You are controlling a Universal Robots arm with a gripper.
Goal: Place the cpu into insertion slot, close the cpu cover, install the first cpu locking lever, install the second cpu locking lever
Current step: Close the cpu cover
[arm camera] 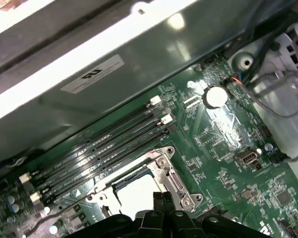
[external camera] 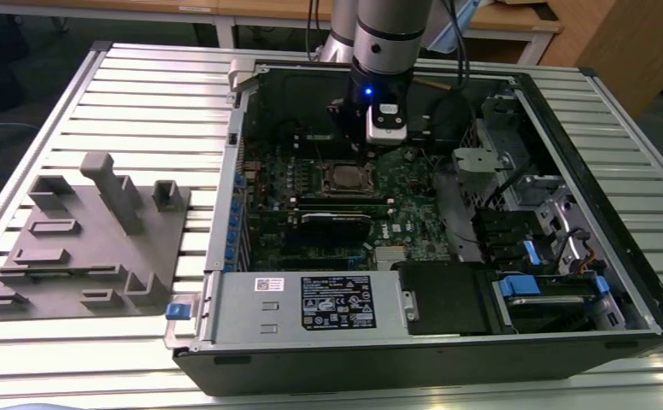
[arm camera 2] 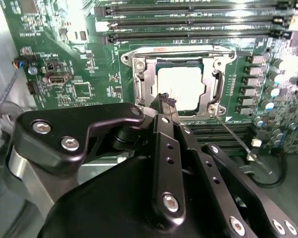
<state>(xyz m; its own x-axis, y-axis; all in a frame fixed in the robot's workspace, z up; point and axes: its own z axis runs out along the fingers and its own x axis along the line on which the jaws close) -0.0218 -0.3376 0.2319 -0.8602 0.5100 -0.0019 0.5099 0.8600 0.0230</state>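
Entry, gripper over the socket.

- Tool: my gripper (arm camera 2: 165, 99) has its two fingers brought together tip to tip, with nothing between them.
- Position: the tip sits low over the board at the near edge of the cpu cover (arm camera 2: 139, 82). I cannot tell whether it is touching or just short of it.
- Target: the cpu (arm camera 2: 181, 87) lies straight ahead of my fingertips, seated flat in the insertion slot (arm camera 2: 179, 63). Its silver top shows through the cover's cutout, and the cover lies flat over it.
- Lever: one locking lever (arm camera 2: 234, 138), a thin wire rod, starts at the near socket corner beside my fingers. Its long axis runs obliquely back past the tool, away from the cover.
- Judgement: the cpu is placed and the cover is closed; this lever looks unlatched.
- Beyond the socket: the memory slots (arm camera 2: 188, 25) run crosswise to my fingers.
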